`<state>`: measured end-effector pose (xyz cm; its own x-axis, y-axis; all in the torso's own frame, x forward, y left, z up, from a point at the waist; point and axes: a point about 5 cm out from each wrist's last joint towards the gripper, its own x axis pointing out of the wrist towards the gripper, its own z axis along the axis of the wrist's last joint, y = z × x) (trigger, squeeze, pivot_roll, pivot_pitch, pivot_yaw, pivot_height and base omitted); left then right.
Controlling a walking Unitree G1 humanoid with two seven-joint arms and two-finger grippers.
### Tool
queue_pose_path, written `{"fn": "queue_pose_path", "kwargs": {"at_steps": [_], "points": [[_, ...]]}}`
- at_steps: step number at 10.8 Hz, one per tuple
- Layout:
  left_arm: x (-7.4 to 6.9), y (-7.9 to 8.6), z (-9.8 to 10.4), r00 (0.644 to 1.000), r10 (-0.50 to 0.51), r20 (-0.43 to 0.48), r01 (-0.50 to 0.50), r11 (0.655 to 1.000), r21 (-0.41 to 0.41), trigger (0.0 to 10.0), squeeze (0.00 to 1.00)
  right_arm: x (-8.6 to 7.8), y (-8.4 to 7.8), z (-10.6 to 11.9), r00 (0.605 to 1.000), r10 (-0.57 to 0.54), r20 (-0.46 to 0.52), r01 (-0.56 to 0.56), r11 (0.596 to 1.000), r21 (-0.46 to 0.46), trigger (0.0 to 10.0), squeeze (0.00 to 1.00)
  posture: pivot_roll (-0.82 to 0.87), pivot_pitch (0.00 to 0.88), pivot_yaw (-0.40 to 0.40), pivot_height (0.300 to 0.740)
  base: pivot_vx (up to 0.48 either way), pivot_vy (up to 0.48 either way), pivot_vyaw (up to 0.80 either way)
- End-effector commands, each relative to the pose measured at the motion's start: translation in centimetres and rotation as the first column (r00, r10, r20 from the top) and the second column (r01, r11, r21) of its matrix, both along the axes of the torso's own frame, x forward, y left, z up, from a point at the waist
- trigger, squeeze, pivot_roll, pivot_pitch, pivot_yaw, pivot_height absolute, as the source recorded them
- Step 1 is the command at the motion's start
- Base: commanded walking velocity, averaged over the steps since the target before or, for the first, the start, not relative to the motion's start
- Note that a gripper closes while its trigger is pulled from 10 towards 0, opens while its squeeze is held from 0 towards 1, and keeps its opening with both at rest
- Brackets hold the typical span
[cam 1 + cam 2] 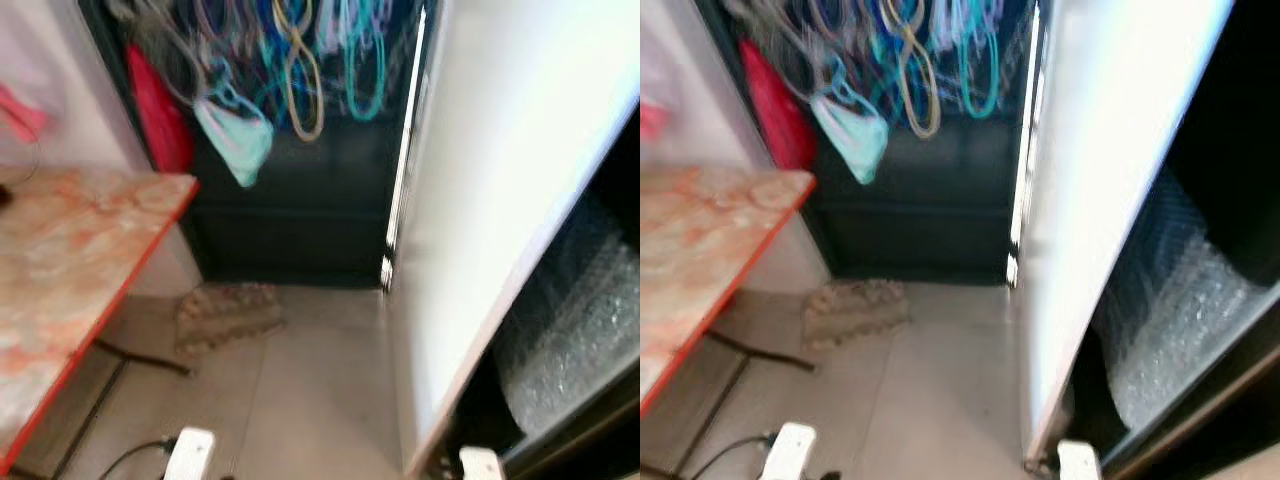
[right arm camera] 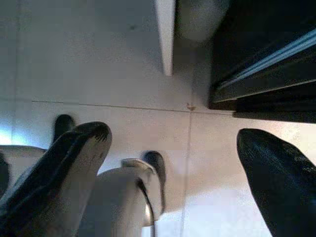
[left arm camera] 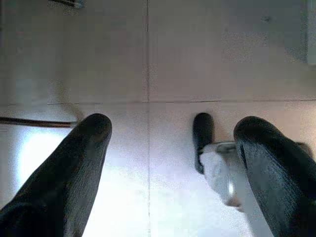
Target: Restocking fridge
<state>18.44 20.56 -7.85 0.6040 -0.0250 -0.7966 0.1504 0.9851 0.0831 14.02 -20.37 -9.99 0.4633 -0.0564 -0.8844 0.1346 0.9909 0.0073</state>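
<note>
A white fridge door (image 1: pixel 490 190) stands open on the right, its edge toward me. Behind it, the fridge's dark inside holds a crinkled clear plastic sheet (image 1: pixel 1170 330) low down. My left gripper (image 3: pixel 170 143) hangs over the tiled floor (image 3: pixel 197 59), open, with nothing between its fingers (image 3: pixel 74 168). My right gripper (image 2: pixel 173 153) also hangs open above the floor near the lower edge of the fridge door (image 2: pixel 165 34). The head views are blurred.
A table with an orange-marbled top and red edge (image 1: pixel 70 260) stands on the left. Ahead is a dark cabinet (image 1: pixel 300 210) with coloured hangers (image 1: pixel 310 60) above it. A small mat (image 1: pixel 225 315) lies on the floor. My grippers (image 1: pixel 190 455) show at the bottom.
</note>
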Motion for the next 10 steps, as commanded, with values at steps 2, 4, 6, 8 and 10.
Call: {"fn": "queue_pose_path", "kwargs": {"at_steps": [2,4,6,8,10], "points": [[-0.52,0.92,-0.09,1.000,0.008,-0.016,-0.008,1.000,0.025,10.0,0.00,0.24,0.43,0.01,1.000,0.001,0.000,-0.001,1.000,0.012,10.0,0.00,-0.06,0.000,0.021,0.740,0.000,0.000,0.80],[-0.49,0.95,-0.08,1.000,0.008,-0.018,-0.008,1.000,0.028,10.0,0.00,0.28,0.45,0.02,1.000,0.003,0.000,-0.003,1.000,0.013,10.0,0.00,-0.06,0.000,0.021,0.740,0.000,0.000,0.80],[-0.43,0.94,-0.06,1.000,0.009,-0.017,-0.008,1.000,0.025,10.0,0.00,0.33,0.45,0.04,1.000,0.004,0.002,-0.004,1.000,0.014,10.0,0.00,-0.06,0.000,0.023,0.740,0.000,0.000,0.80],[-0.41,0.93,-0.05,1.000,0.009,-0.017,-0.009,1.000,0.024,10.0,0.00,0.37,0.46,0.05,1.000,0.006,0.001,-0.006,1.000,0.015,10.0,0.00,-0.06,0.000,0.021,0.740,0.000,0.000,0.80],[-0.42,0.92,-0.06,1.000,0.018,-0.016,-0.018,1.000,0.024,10.0,0.00,0.38,0.39,0.06,1.000,0.004,0.003,-0.004,1.000,0.009,10.0,0.00,-0.06,0.000,0.020,0.740,0.000,0.000,0.80]]}}
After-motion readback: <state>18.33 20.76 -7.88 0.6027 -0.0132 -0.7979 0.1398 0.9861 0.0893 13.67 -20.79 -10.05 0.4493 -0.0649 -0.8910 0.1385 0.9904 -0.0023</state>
